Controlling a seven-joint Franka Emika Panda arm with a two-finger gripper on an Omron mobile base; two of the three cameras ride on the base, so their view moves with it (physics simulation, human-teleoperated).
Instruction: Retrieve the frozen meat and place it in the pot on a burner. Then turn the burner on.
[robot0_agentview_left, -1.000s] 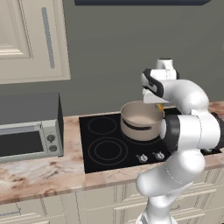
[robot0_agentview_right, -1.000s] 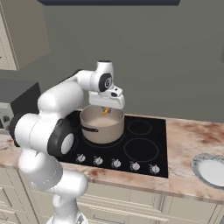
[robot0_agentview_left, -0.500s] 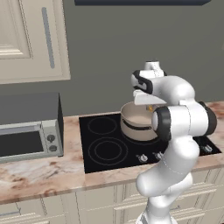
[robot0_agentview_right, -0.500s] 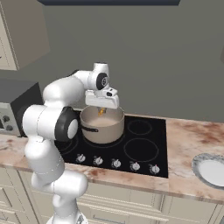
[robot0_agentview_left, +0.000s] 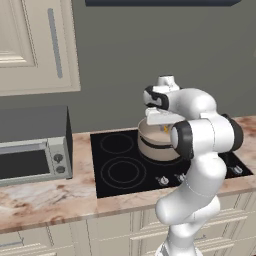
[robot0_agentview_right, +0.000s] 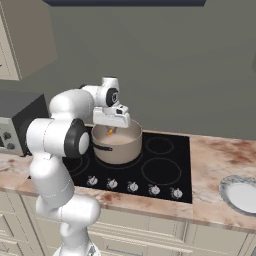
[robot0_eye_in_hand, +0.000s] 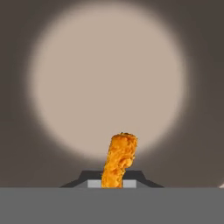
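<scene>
The beige-tan pot stands on the black cooktop, hiding the burner beneath it. Its dark handle points toward the arm. My gripper hangs just above the pot's mouth, shut on the frozen meat, an orange breaded strip. In the hand view the strip sticks out over the pot's pale round interior.
A row of knobs lines the cooktop's front edge. A grey toaster oven sits on the marble counter to the left. A white plate lies far right. An upper cabinet hangs over the oven.
The hand has shifted a little leftward and lower over the pot with the meat still held. The elbow has shifted slightly in front of the cooktop.
</scene>
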